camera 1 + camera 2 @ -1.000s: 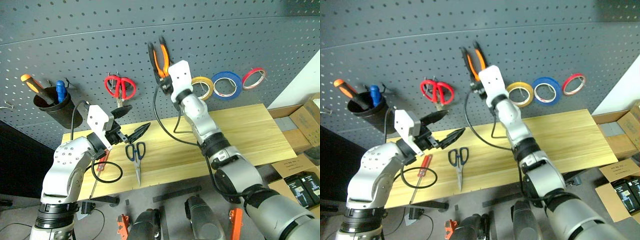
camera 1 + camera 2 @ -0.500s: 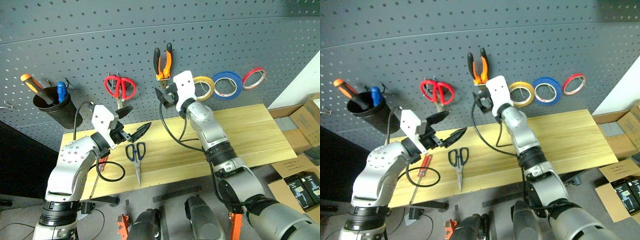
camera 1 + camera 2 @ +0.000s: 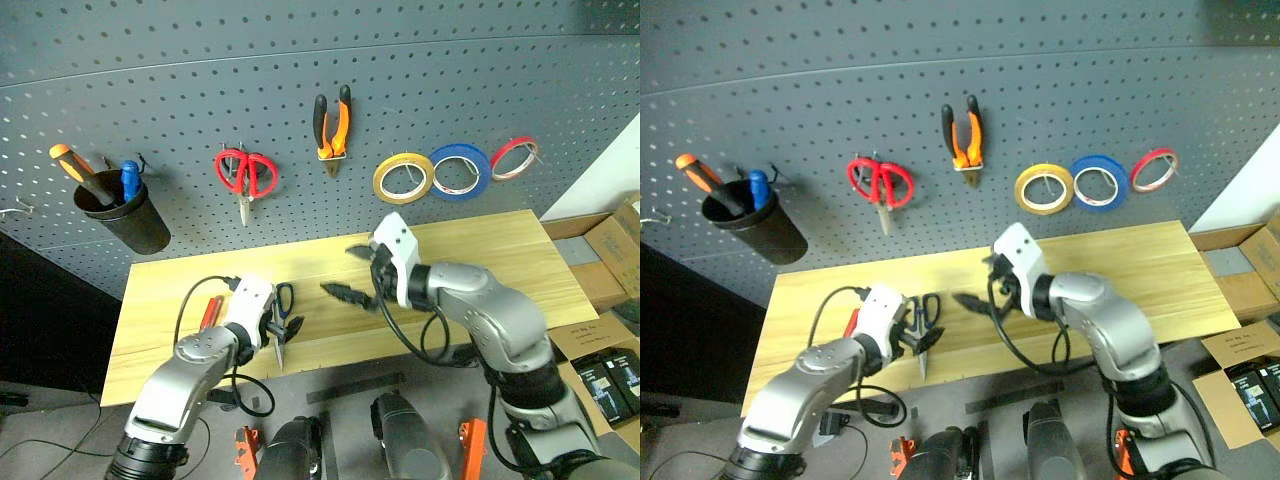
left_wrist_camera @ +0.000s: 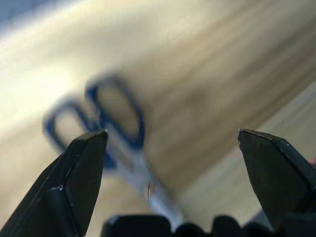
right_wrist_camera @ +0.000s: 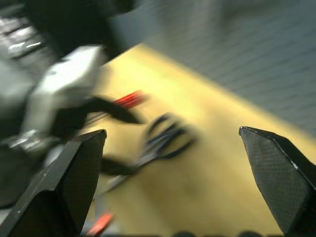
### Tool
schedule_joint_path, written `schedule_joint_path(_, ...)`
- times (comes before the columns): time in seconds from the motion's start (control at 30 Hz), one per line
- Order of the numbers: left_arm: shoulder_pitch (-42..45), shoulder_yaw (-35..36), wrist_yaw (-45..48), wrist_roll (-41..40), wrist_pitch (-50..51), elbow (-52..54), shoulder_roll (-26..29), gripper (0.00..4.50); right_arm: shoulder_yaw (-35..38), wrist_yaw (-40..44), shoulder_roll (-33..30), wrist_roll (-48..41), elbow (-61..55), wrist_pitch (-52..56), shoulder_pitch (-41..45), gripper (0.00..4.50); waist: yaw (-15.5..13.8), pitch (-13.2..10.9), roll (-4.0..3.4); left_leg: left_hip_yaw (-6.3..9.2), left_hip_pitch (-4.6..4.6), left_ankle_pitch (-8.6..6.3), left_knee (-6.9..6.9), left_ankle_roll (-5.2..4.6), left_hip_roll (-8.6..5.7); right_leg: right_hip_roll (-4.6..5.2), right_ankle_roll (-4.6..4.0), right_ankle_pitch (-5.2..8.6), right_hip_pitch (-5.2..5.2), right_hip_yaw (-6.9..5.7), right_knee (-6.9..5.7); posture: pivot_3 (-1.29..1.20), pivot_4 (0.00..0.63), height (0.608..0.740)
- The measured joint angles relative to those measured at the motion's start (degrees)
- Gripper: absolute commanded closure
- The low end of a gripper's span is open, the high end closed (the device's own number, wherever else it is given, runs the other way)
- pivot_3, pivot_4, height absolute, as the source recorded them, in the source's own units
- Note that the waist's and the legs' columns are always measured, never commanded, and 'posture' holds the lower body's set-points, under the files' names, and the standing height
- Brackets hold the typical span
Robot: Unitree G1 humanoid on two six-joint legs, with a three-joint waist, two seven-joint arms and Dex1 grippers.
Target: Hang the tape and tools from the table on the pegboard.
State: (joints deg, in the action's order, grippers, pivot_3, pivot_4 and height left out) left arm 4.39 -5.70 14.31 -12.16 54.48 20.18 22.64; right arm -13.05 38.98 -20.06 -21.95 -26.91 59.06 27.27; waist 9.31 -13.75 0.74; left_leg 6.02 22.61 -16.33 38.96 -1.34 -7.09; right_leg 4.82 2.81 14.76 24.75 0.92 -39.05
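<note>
already the pliers (image 3: 333,122) and yellow tape (image 3: 403,177) hung on the pegboard (image 3: 200,90); scissors (image 3: 279,322) and red screwdriver (image 3: 210,312) lay on the table (image 3: 500,250), left gripper (image 3: 914,335) and right gripper (image 3: 350,272) both spread, empty.

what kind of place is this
Most likely a workshop or tool-bench corner: a dark grey pegboard with pliers, red-handled scissors and tape rolls on hooks, above a wood-plank table, with cardboard boxes alongside.
</note>
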Motion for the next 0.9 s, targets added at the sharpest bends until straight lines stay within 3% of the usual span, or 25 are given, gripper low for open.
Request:
schedule_joint_path(0.23, 5.50, -0.57, -10.11, 5.72, 6.89, -8.08, -7.74, 0.00, -0.05, -1.18, -1.36, -2.79, -2.24, 2.88, 0.01, 0.01, -1.34, 0.01, 0.08, -0.01, -0.09, 0.03, 0.02, 0.02, 0.04, 0.00, -0.02, -0.10, -0.12, -0.07, 0.02, -0.27, 0.246, 0.740)
schedule_joint_path(0.43, 9.38, 2.81, -15.93, 7.22, 10.04, -15.87, -15.66, 0.00, -0.03, -2.09, -2.33, -4.11, -2.33, 3.51, 0.25, 0.01, -1.38, 0.00, 0.14, -0.04, -0.03, 0.09, 0.03, 0.13, 0.02, 0.04, -0.01, -0.10, -0.12, -0.09, 0.11, -0.29, 0.248, 0.740)
schedule_joint_path(0.67, 11.09, 7.86, -20.68, 8.13, 11.94, -17.10, -21.66, 0.00, 0.16, -2.85, -3.97, -5.54, -3.32, 4.13, 0.25, 0.01, -1.35, 0.02, 0.16, -0.06, -0.07, 0.08, 0.02, 0.11, 0.02, 0.05, -0.01, -0.10, -0.17, -0.10, 0.12, -0.30, 0.248, 0.740)
schedule_joint_path(0.8, 11.45, 9.28, -22.03, 8.15, 12.25, -17.67, -23.28, 0.91, 0.44, -2.91, -4.61, -6.43, -3.37, 4.19, 0.24, 0.00, -1.33, 0.02, 0.17, -0.05, -0.21, 0.01, 0.02, -0.01, 0.04, 0.05, 0.00, -0.10, -0.35, -0.13, 0.12, -0.30, 0.248, 0.740)
schedule_joint_path(0.9, 11.72, 10.10, -22.45, 8.17, 12.25, -17.86, -23.38, 1.98, 0.64, -2.92, -5.42, -6.85, -3.38, 4.27, 0.23, 0.00, -1.22, 0.02, 0.17, -0.06, -0.25, 0.01, 0.02, 0.00, 0.05, 0.04, 0.01, -0.10, -0.38, -0.14, 0.12, -0.30, 0.247, 0.740)
